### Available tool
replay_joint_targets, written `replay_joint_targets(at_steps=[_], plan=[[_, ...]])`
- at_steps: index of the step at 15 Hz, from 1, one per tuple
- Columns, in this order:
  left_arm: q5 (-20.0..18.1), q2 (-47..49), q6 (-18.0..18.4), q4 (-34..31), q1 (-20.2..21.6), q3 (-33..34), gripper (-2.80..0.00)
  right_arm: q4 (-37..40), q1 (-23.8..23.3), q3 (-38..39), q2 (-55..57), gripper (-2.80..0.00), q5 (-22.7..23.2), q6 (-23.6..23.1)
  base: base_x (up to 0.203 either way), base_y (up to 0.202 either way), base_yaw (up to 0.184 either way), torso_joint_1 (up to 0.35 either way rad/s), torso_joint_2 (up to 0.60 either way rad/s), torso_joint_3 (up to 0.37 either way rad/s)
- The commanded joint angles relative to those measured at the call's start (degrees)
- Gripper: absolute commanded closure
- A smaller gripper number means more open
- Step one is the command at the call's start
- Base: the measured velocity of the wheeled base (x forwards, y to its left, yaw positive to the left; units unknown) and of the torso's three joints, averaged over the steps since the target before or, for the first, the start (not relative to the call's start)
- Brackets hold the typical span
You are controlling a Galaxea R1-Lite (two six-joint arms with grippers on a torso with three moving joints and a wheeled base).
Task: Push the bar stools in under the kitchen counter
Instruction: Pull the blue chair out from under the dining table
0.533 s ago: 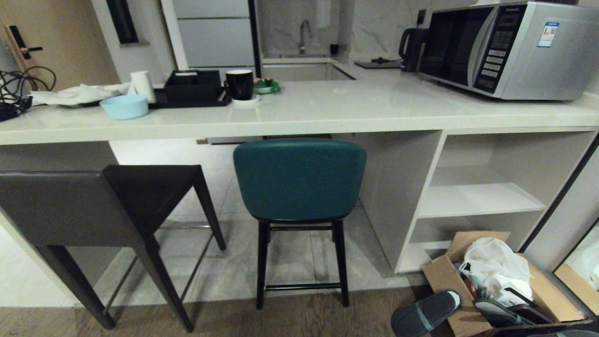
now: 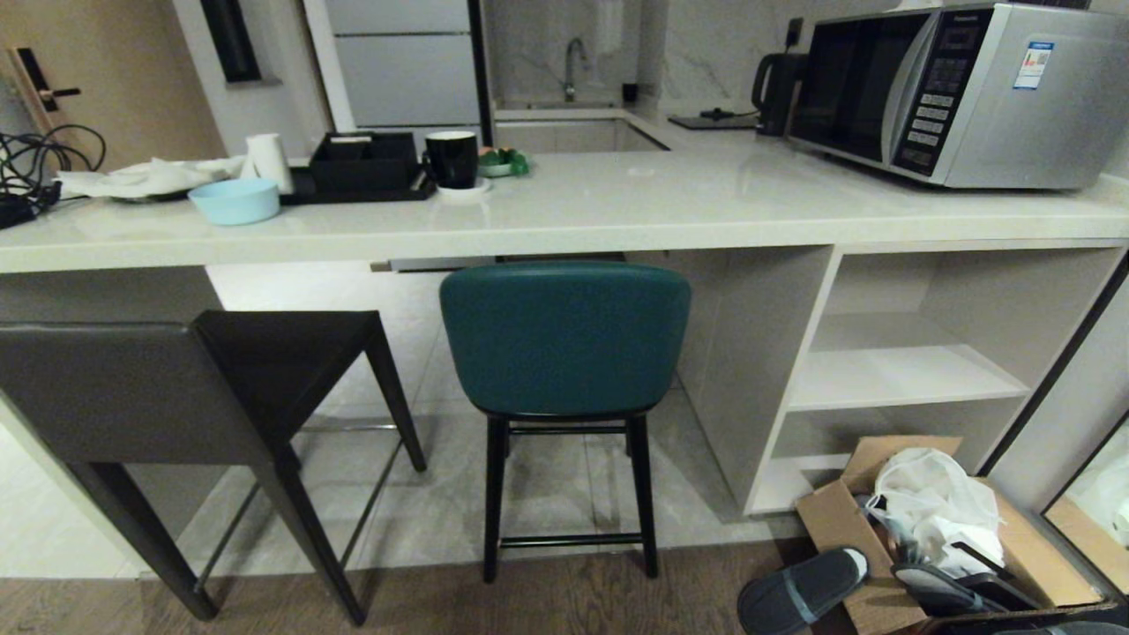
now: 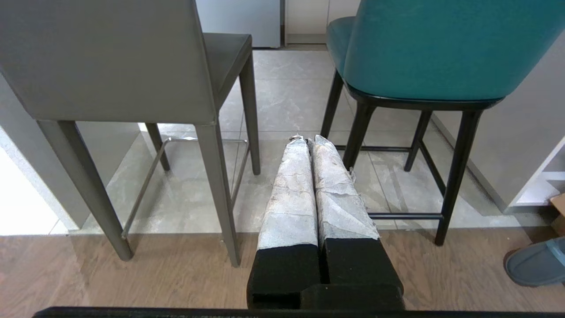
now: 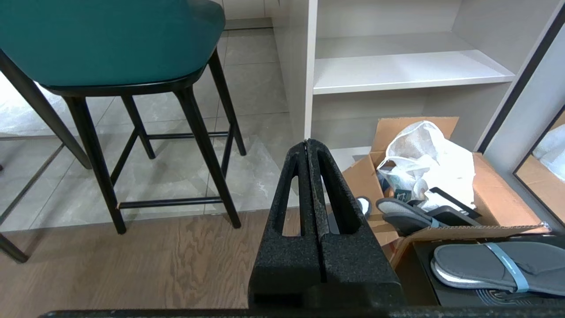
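I see the teal leather stool with a rounded backrest and thin black legs (image 2: 564, 339) standing upright at the front edge of the long off-white glossy worktop (image 2: 617, 207), backrest just below that edge. The dark grey-brown square-backed stool (image 2: 185, 388) stands further out, near the worktop's left end, turned at an angle. My left gripper (image 3: 309, 143) and right gripper (image 4: 307, 143) are both pressed fully closed, holding nothing, low over the wooden floor (image 3: 132, 274).

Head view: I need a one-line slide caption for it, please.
Teal stool and grey-brown stool stand before the kitchen counter, not yet pushed under.
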State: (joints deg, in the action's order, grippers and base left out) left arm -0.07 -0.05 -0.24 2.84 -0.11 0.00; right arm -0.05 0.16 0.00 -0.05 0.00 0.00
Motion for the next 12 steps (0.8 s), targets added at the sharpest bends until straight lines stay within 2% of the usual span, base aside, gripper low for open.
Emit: replay_joint_targets(at_steps=[1,3,12], plan=[[0.0,0.0,0.0,0.1,0.0,1.0,0.00,0.0,0.0,0.0,0.0,0.00,0.0,0.0,0.000,0.000,0.000,0.000,0.00,0.000],[0.0,0.0,0.0,0.1,0.0,1.0,0.00,0.0,0.1,0.0,0.0,0.00,0.0,0.0,0.044,0.000,0.000,-0.001,0.00,0.002],[0.0,0.0,0.0,0.1,0.0,1.0,0.00,0.0,0.0,0.0,0.0,0.00,0.0,0.0,0.194,0.000,0.001,0.002,0.00,0.002]])
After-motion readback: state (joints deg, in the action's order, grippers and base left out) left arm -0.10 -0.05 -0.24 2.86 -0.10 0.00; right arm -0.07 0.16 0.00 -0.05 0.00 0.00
